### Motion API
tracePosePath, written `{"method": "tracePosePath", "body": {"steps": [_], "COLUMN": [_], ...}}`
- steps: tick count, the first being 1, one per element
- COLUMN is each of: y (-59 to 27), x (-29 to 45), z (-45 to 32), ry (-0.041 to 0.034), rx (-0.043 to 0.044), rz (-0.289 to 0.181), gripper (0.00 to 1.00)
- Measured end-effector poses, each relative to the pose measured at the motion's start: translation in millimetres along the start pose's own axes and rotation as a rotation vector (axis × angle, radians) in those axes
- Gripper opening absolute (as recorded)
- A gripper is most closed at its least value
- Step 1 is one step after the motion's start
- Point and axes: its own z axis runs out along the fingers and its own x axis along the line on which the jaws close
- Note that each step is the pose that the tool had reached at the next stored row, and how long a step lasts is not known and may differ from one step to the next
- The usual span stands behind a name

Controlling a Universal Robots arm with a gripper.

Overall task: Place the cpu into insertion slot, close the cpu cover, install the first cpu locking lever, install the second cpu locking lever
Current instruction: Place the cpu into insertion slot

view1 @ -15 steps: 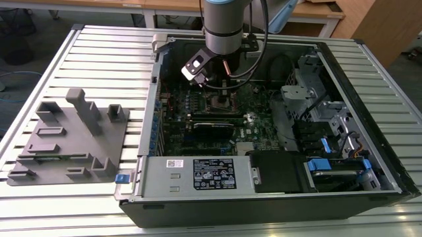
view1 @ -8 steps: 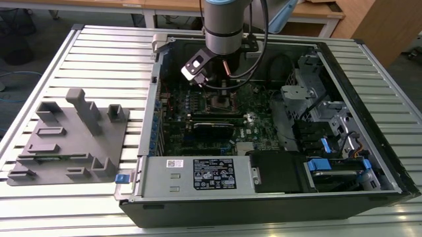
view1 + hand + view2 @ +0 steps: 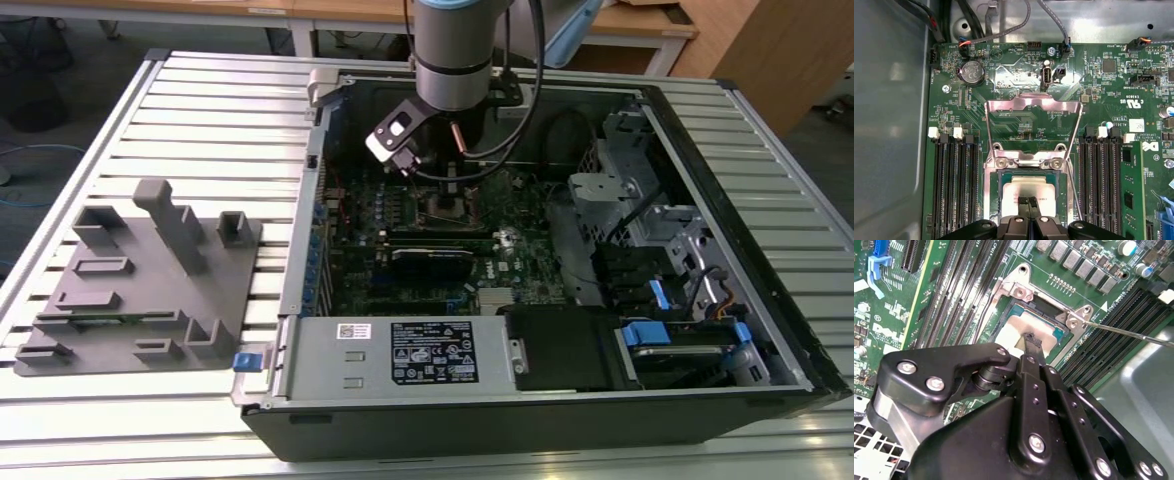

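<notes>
Grey tray (image 3: 134, 290) on the exterior view's left; open computer case (image 3: 561, 400) to its right, arm (image 3: 454, 50) reaching in. First wrist view: chip (image 3: 1014, 192) lies flat in the socket (image 3: 998, 200), between memory slots (image 3: 954, 185). Gripper (image 3: 1027, 201) fingers pressed together, gripping nothing, tips on or just above the chip's top. Cover (image 3: 1031, 103) stands raised open; thin lever rod (image 3: 1074, 195) beside the socket

A workshop-like lab: an opened computer case (image 3: 534, 432) on a slatted metal bench (image 3: 200, 110), wooden desks (image 3: 641, 25) behind.
</notes>
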Motion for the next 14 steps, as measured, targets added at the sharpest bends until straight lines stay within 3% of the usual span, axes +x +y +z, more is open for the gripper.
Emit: {"method": "tracePosePath", "body": {"steps": [14], "y": [-0.5], "x": [-0.2], "z": [4.3], "ry": [-0.0011], "rx": [0.0009], "rz": [0.000], "gripper": [0.11]}}
